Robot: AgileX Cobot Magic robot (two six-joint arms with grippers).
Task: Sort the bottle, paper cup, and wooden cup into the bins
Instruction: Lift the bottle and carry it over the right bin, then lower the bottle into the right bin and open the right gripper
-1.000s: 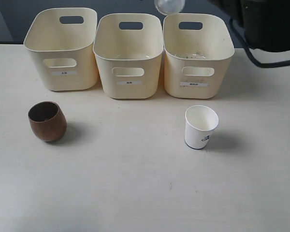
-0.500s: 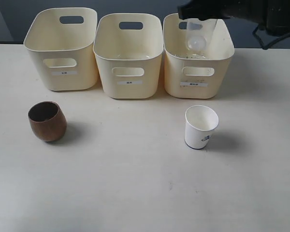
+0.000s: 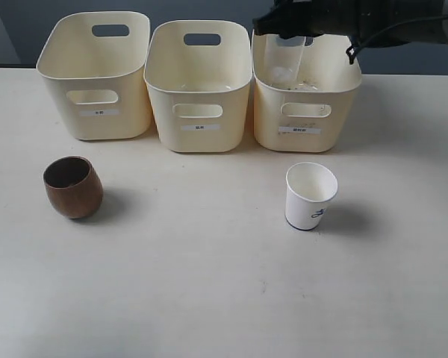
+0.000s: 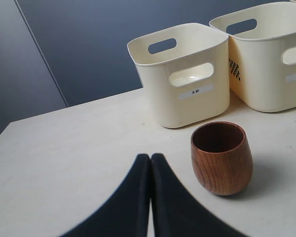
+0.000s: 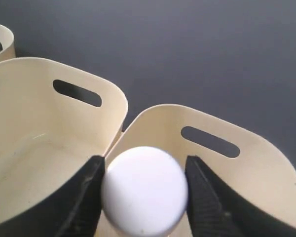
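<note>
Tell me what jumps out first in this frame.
The right gripper holds the clear bottle over the rightmost of the three cream bins, white cap up. On the table in front, the wooden cup stands at left and the paper cup at right, both untouched.

The clear plastic bottle [image 3: 290, 58] with its white cap [image 5: 144, 190] hangs tilted over the rightmost of three cream bins [image 3: 201, 86], its lower end dipping inside the rim. The dark brown wooden cup [image 3: 73, 186] stands upright on the table before the leftmost bin. The white paper cup [image 3: 310, 195], upright and slightly tilted, stands before the rightmost bin.
</note>
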